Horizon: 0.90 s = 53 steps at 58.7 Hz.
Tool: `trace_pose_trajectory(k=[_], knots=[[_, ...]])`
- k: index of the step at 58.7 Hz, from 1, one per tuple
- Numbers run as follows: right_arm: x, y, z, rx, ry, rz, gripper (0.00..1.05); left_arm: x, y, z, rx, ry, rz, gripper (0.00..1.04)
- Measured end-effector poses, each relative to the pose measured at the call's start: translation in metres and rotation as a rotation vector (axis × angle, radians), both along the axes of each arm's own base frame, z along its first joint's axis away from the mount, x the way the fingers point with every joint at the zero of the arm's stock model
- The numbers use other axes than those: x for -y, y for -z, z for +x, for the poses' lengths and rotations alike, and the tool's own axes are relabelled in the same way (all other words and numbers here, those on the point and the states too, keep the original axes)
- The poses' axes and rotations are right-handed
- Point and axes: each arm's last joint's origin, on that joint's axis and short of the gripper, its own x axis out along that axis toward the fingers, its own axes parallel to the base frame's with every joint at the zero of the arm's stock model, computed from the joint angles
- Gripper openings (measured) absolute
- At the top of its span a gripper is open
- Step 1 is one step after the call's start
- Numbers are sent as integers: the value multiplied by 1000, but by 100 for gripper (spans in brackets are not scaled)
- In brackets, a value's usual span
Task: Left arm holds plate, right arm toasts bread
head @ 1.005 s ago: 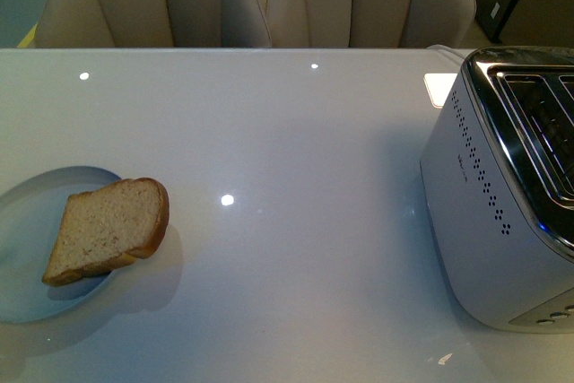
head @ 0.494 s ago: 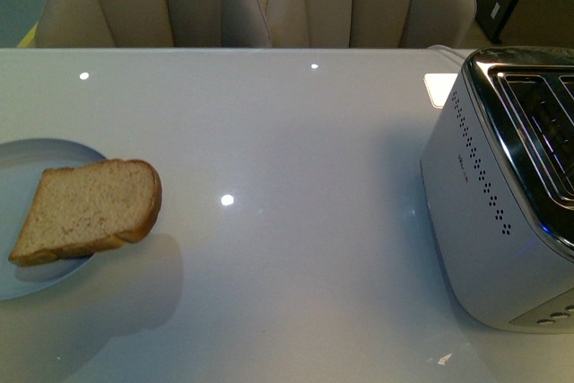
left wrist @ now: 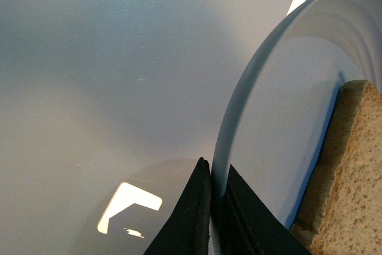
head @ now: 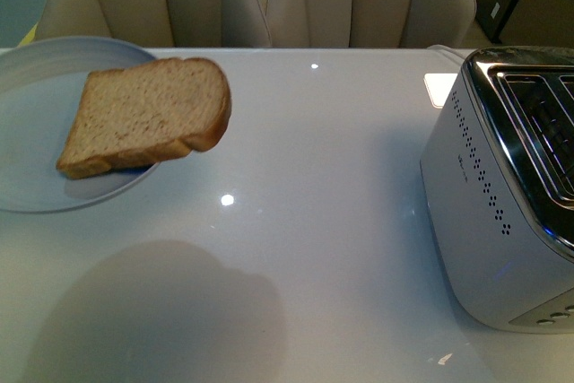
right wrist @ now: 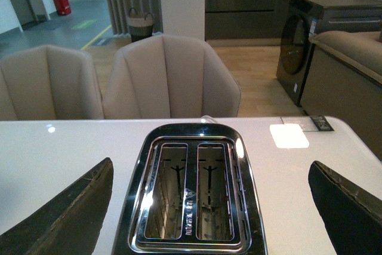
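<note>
The light brown bread slice [head: 148, 114] is lying on the round pale blue-grey plate [head: 31, 145], overhanging its rim. It is probably light and crumbly, best taken gently at that free crust. The black left gripper [left wrist: 216, 174] is pinching the plate rim; the right gripper [right wrist: 210, 168] is hanging spread.

Plate [head: 36, 87] sits high on the far left, up off the table [head: 314, 132], with its shadow [head: 161, 311] spread on the near side. Bread [head: 148, 114] lies flat on it, its rounded top overhanging the right rim. The toaster [head: 484, 221] stands at the right edge, well apart.
</note>
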Motion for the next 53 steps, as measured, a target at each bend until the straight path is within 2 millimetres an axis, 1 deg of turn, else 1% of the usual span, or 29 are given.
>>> trace_pose_trajectory(k=[10,14,18,24,38,47,53], knots=[[0,0,0,0,0,0,96,28,-26,6,38,16,-9,3],[0,0,0,0,0,0,96,48,-39,7,56,28,-18,3],[0,0,0,0,0,0,96,59,-45,6,63,41,-33,3],[0,0,0,0,0,0,96,82,-55,4,64,52,-68,3],[0,0,0,0,0,0,96,108,-72,0,81,37,-138,3],[0,0,0,0,0,0,96,128,-78,-6,69,53,-166,3],[0,0,0,0,0,0,96,135,-81,-7,67,69,-173,3]])
